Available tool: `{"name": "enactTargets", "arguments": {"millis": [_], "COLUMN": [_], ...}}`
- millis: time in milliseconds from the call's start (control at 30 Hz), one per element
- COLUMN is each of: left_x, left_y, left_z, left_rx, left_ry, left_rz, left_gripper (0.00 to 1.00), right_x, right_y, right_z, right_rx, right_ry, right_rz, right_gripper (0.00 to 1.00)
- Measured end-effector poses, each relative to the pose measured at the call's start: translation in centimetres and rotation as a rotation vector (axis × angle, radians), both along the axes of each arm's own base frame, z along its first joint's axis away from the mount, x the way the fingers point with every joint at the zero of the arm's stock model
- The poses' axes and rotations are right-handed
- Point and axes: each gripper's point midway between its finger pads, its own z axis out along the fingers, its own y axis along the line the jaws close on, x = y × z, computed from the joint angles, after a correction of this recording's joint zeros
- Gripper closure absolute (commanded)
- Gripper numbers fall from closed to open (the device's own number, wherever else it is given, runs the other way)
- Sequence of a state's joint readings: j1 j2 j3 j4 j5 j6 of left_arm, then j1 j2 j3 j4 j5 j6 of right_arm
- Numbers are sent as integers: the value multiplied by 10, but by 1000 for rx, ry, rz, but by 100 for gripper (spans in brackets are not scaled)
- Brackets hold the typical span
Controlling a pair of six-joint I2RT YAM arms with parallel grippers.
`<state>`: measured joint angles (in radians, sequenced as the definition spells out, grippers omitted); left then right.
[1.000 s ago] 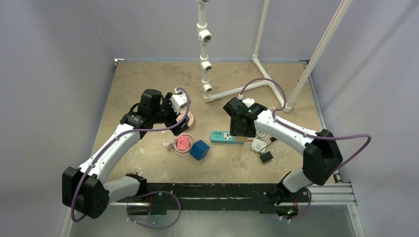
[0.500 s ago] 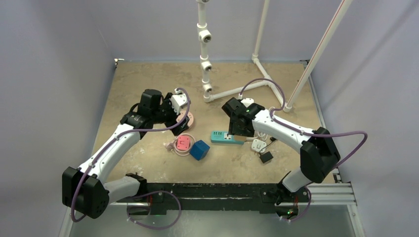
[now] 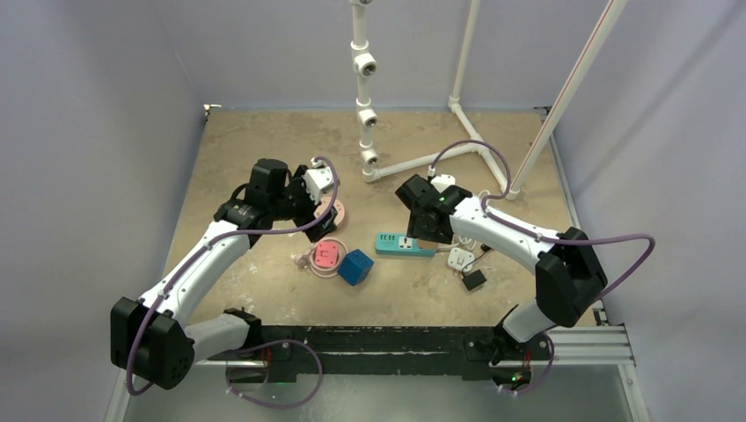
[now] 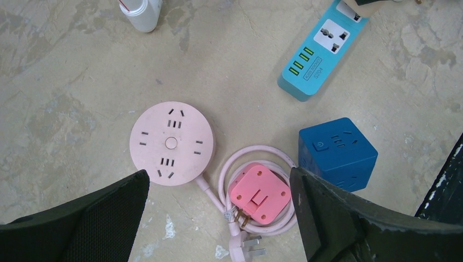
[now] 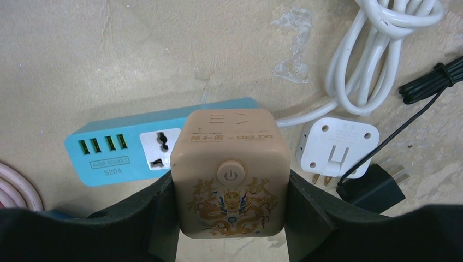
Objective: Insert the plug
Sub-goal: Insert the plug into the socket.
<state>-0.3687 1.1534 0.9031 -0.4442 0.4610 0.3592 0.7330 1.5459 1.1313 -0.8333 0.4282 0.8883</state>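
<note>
My right gripper point(image 5: 230, 192) is shut on a beige cube plug adapter point(image 5: 230, 172) with a power button and a dragon print. It holds the cube over the right end of a teal power strip point(image 5: 109, 153), covering part of it; a white universal socket on the strip shows just left of the cube. In the top view the right gripper point(image 3: 423, 234) is above the strip point(image 3: 393, 243). My left gripper point(image 4: 218, 180) is open and empty above a round pink socket point(image 4: 171, 143) and a pink adapter point(image 4: 260, 194).
A blue cube socket point(image 4: 337, 153) sits beside the pink adapter, which lies inside a pink cord loop. A white adapter point(image 5: 338, 144), a coiled white cord point(image 5: 371, 60) and a black adapter point(image 5: 374, 188) lie right of the strip. A white pipe frame point(image 3: 365, 105) stands behind.
My right gripper with the beige cube has barely moved over the teal strip. The left arm has not moved.
</note>
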Motion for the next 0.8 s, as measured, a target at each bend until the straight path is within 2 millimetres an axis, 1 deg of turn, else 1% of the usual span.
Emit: {"name": "enactTargets", "arguments": {"millis": [267, 533, 800], "left_x": [-1, -1, -1], "left_y": [-1, -1, -1], "left_z": [1, 1, 2], "left_rx": [-4, -5, -7], "left_ry": [0, 0, -4], "left_rz": [-4, -5, -5], "left_gripper": [1, 1, 1], "right_x": [-3, -13, -14], "right_y": [0, 8, 7], "right_z": [0, 0, -1], "right_rx": [14, 12, 11], "right_ry": [-10, -3, -9], "right_rz": [-19, 8, -3], "right_gripper": [100, 100, 100]}}
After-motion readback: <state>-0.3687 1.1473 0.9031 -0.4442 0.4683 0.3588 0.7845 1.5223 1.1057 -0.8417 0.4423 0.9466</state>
